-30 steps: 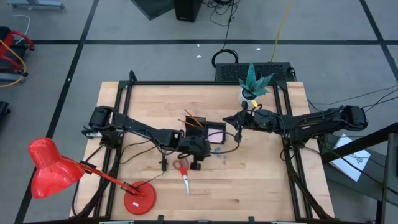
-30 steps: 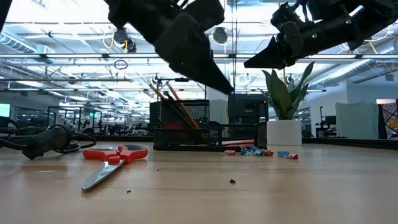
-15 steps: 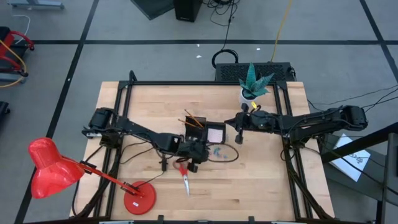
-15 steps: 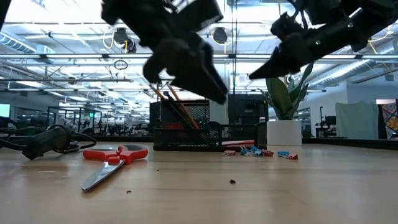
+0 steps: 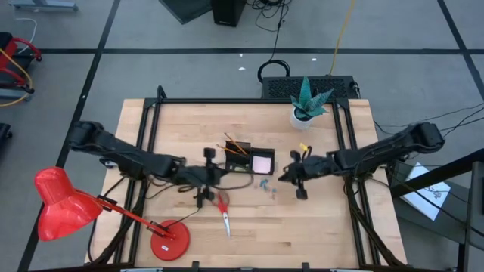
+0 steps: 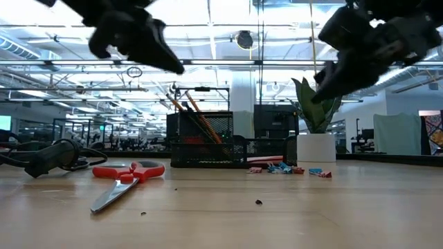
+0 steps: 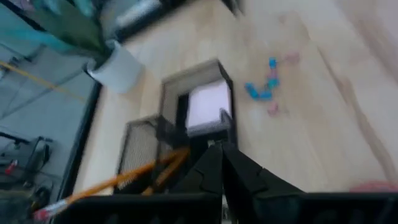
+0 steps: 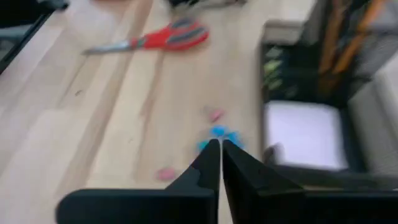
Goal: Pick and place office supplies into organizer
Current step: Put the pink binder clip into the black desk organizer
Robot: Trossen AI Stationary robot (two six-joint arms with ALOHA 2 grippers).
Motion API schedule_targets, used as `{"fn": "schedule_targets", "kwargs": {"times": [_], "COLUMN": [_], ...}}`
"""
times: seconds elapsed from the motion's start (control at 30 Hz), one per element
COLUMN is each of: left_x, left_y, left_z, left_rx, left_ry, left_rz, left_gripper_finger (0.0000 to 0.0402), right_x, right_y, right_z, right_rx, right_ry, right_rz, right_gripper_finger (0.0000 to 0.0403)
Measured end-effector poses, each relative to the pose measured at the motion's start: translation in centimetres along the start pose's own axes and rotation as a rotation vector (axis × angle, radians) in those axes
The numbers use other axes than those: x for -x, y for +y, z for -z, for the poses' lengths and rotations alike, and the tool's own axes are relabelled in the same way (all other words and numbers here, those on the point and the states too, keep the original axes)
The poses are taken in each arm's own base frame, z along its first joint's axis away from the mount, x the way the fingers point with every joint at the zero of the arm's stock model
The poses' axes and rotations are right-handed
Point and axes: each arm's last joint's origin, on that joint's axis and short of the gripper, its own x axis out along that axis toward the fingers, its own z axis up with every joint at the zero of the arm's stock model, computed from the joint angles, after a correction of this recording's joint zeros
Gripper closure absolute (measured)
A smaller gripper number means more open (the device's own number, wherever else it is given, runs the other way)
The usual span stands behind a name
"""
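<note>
- The left gripper (image 5: 215, 176) hangs above the pale wooden table (image 5: 333, 227), just left of the black mesh organizer (image 5: 248, 161); in its wrist view the two dark fingers (image 7: 214, 171) meet at a point — closed, with nothing between them.
- The right gripper (image 5: 287, 176) hangs above the table on the organizer's right side, its fingers (image 8: 214, 158) likewise pressed together and empty.
- The organizer sits near the table's centre. Its taller compartment holds orange pencils (image 5: 234, 146) leaning out at an angle; the lower flat one holds a pale pink sticky-note pad (image 5: 262, 162).
- Red-handled scissors with steel blades (image 5: 224, 211) lie flat on the table in front of the organizer — near the left gripper, blades pointing toward the front edge.
- Tiny blue clips (image 5: 264, 183) and some pink bits lie scattered on the wood between the two grippers, just beside the organizer's lower compartment.
- A green plant in a white pot (image 5: 305, 108) stands at the back right; a red desk lamp (image 5: 64, 202) stands at the front left corner.
</note>
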Motion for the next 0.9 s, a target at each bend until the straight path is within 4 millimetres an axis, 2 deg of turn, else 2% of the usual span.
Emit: {"fn": "schedule_targets", "kwargs": {"times": [0.1, 0.23, 0.37, 0.47, 0.7, 0.9], "left_x": [1.7, 3.3, 4.1, 4.0, 3.5, 3.5], "left_y": [0.5, 1.1, 1.4, 1.3, 1.3, 1.6], "left_z": [1.3, 2.0, 2.5, 2.6, 3.1, 2.9], "left_rx": [0.04, 0.075, 0.09, 0.078, 0.058, 0.086], "left_ry": [-0.043, -0.094, -0.119, -0.133, -0.119, -0.138], "left_rz": [0.004, 0.003, 0.012, 0.017, 0.031, 0.021], "left_gripper_finger": [0.0378, 0.037, 0.0377, 0.0385, 0.0396, 0.0367], "right_x": [-1.1, -2.6, -3.6, -4.2, -5.5, -5.9], "right_y": [1.0, 1.9, 3.0, 3.6, 4.1, 4.2], "right_z": [0.7, 1.8, 2.5, 3.3, 3.2, 3.7], "right_rx": [-0.026, -0.003, 0.111, 0.162, 0.154, 0.153], "right_ry": [0.042, 0.084, 0.101, 0.129, 0.066, 0.092], "right_rz": [-0.018, 0.031, 0.031, 0.012, -0.029, -0.057], "right_gripper_finger": [0.0351, 0.0282, 0.022, 0.0195, 0.0196, 0.0216]}}
